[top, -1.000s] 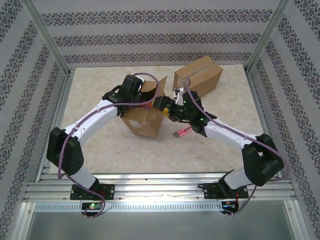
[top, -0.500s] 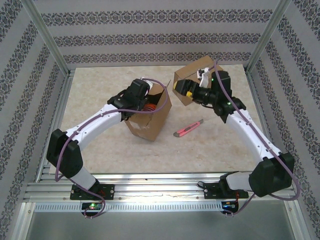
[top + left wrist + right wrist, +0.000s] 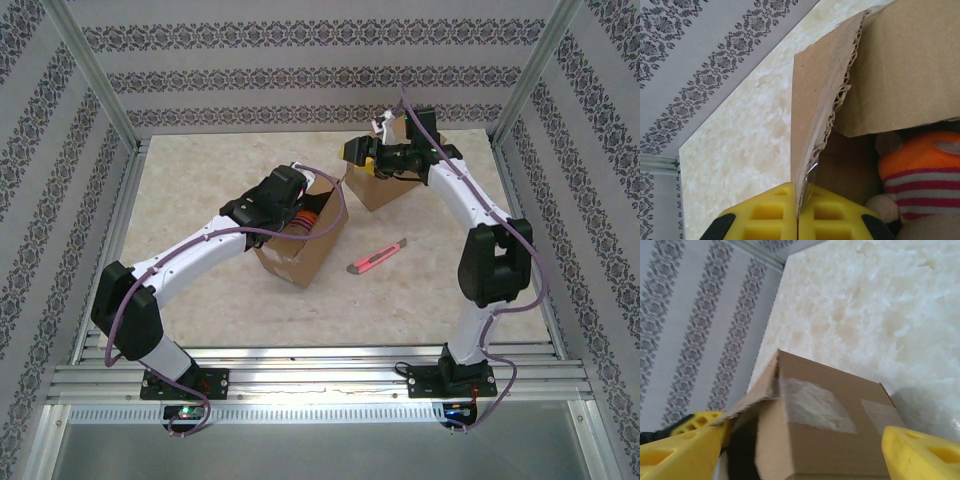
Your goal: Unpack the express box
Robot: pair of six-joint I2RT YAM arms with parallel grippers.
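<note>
We see the left pincer [image 3: 799, 202] clamped shut on a flap [image 3: 812, 110] of the opened express box [image 3: 300, 255] at the centre of the table [image 3: 200, 170], while the right pincer [image 3: 363, 160] gapes wide, untouching, pointed at the same box.

Right of the left gripper [image 3: 799, 215] and its pinched flap [image 3: 812, 115], a striped plush toy [image 3: 920, 172] sits half under a cardboard panel [image 3: 905, 65], cropped at the edge. The taped box [image 3: 835, 440] before the right gripper [image 3: 800, 452] is cropped below.

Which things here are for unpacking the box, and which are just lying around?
For the job: open brown cardboard box; orange striped plush toy inside it; taped brown cardboard box at the back.
Lying about: pink-red utility knife.
</note>
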